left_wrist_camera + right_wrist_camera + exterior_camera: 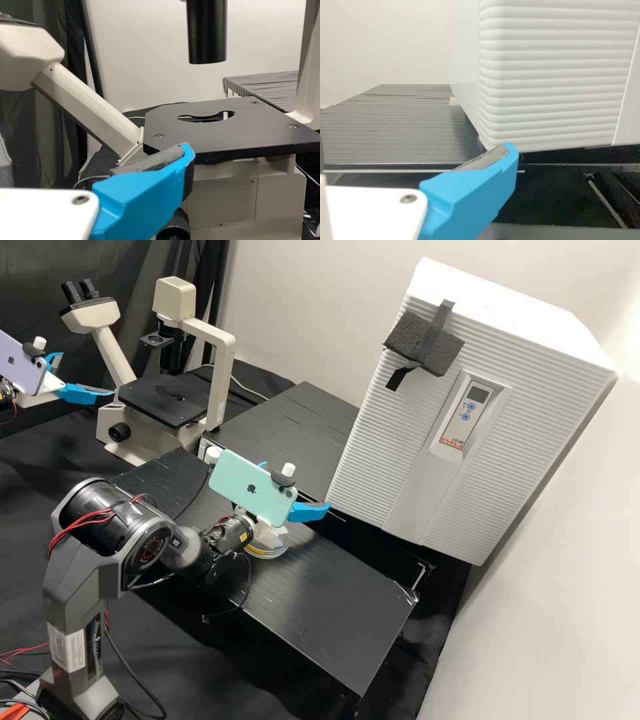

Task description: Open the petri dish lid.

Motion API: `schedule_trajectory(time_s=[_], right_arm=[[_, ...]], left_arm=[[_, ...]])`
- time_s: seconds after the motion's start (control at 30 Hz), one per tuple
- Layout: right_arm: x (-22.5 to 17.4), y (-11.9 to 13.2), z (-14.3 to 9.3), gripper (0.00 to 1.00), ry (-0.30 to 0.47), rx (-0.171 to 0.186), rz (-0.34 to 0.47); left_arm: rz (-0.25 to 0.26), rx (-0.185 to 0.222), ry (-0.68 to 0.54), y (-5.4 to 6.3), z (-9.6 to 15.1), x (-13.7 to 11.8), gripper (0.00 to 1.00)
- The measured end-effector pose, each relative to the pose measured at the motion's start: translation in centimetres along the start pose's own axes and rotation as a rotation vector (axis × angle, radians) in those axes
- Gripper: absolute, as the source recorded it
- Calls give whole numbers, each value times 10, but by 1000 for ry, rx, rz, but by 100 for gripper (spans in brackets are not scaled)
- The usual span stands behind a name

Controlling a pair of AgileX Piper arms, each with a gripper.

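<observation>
In the high view, my left gripper (pixel 88 375) hangs at the far left beside the microscope, fingers spread and nothing between them. My right gripper (pixel 297 487) is above the bench, also open and empty. The round clear petri dish (pixel 272 548) lies on the bench beneath the right gripper's mount, partly hidden by it; whether its lid sits on it I cannot tell. One blue finger of the left gripper (pixel 145 192) stands before the microscope stage in the left wrist view. In the right wrist view, the right gripper (pixel 415 152) faces the white cabinet's corner.
The microscope (pixel 167 400) stands at the back left, its black stage (pixel 225 130) near the left gripper. A large white ribbed cabinet (pixel 413 473) rises behind the black bench (pixel 333 613). A small white-capped bottle (pixel 213 455) and a cable are behind the right arm.
</observation>
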Motion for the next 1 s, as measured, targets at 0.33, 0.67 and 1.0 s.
schedule_trajectory(time_s=[0.33, 0.67, 1.0], right_arm=[[-3, 0, 3, 100, -2, -3, 1], [-56, 19, 8, 100, 67, 27, 92], [-92, 13, 12, 100, 100, 11, 101]], left_arm=[[0, 0, 0, 0, 0, 0, 100], [0, 0, 0, 0, 0, 0, 100], [0, 0, 0, 0, 0, 0, 100]])
